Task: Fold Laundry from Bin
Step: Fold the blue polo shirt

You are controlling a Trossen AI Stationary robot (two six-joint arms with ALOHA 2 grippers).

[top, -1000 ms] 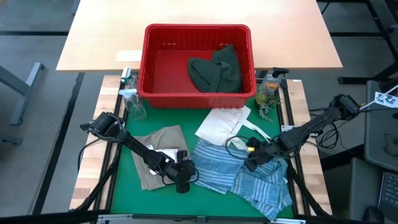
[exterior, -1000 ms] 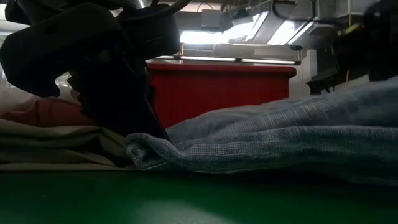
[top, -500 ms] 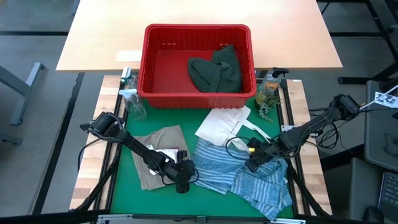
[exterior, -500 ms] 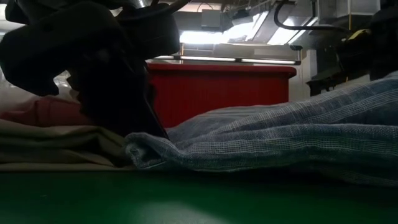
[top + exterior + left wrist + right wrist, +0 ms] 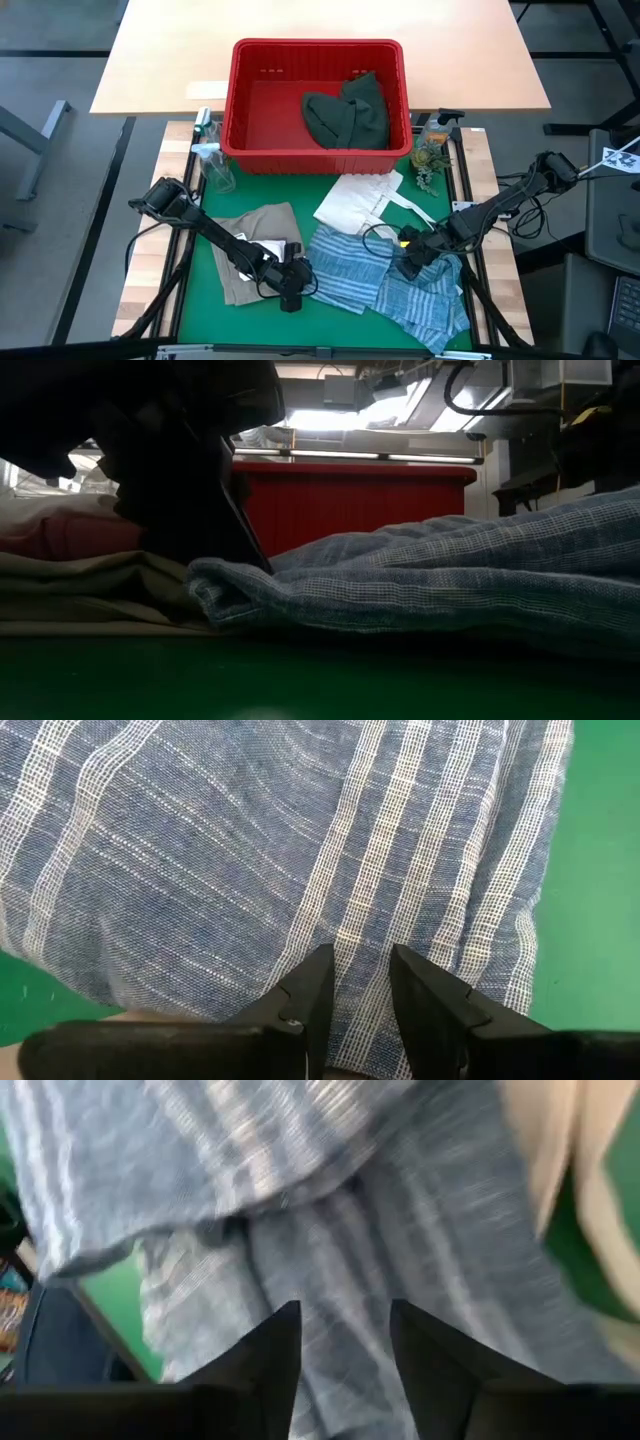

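Observation:
The blue-white striped shirt lies spread on the green mat at the near side. My left gripper is at the shirt's left edge, shut on it. My right gripper hovers over the shirt's right part, its fingers open with striped cloth showing behind the gap. A tan garment lies flat to the left of the shirt. A dark green garment lies in the red bin. My left gripper pinches a fold at the shirt's left edge between its two fingers. It comes slanting down from the table's left. The pinched edge bulges up a little, and the rest of the shirt lies slack on the mat.
A flat white tote bag lies between the bin and the shirt. Clear spray bottles stand at the bin's left corner, and a bottle with a green sprig at its right. A reddish cloth lies on the tan garment.
My left gripper has drawn the shirt's pinched left edge a little up and toward the tan garment. My right gripper has tipped slightly over the shirt, whose right part has sunk a little.

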